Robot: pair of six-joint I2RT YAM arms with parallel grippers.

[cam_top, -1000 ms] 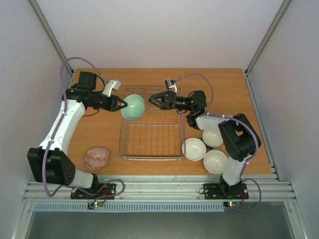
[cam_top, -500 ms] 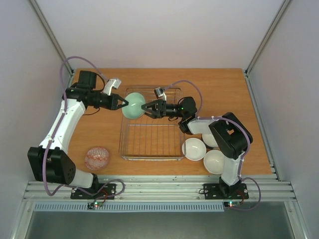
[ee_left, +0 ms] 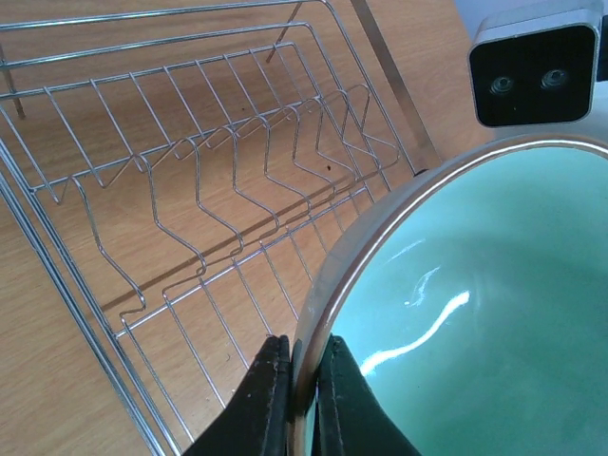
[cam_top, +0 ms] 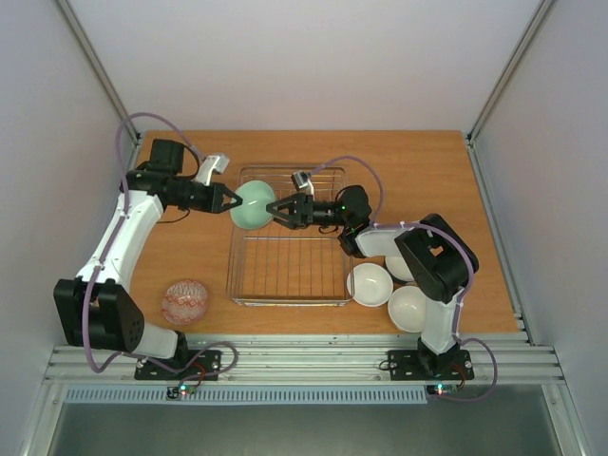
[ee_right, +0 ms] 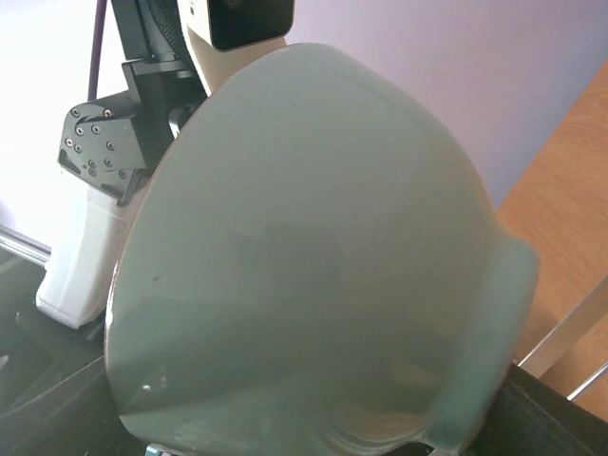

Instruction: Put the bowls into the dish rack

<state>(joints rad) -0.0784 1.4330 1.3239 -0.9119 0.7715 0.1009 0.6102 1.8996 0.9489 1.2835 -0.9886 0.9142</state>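
The mint green bowl (cam_top: 253, 205) hangs on edge over the far left corner of the dish rack (cam_top: 285, 275), its pale green inside (ee_left: 475, 313) facing my left wrist camera. My left gripper (cam_top: 231, 199) is shut on its rim (ee_left: 302, 380). My right gripper (cam_top: 281, 211) meets the bowl from the right. Its jaws stand apart against the bowl's outside, which fills the right wrist view (ee_right: 304, 266). One dark fingertip (ee_right: 556, 408) shows beside the bowl's foot. Whether the right jaws press on the bowl I cannot tell.
A red-blue patterned bowl (cam_top: 184, 301) lies upside down on the table, left of the rack. Three white-inside bowls (cam_top: 369, 284) (cam_top: 410, 308) (cam_top: 406, 263) cluster right of the rack, under the right arm. The rack's wire dividers (ee_left: 190, 190) hold nothing.
My right gripper has travelled left across the rack to the mint bowl and its jaws have narrowed a little. The left gripper and bowl have stayed in place.
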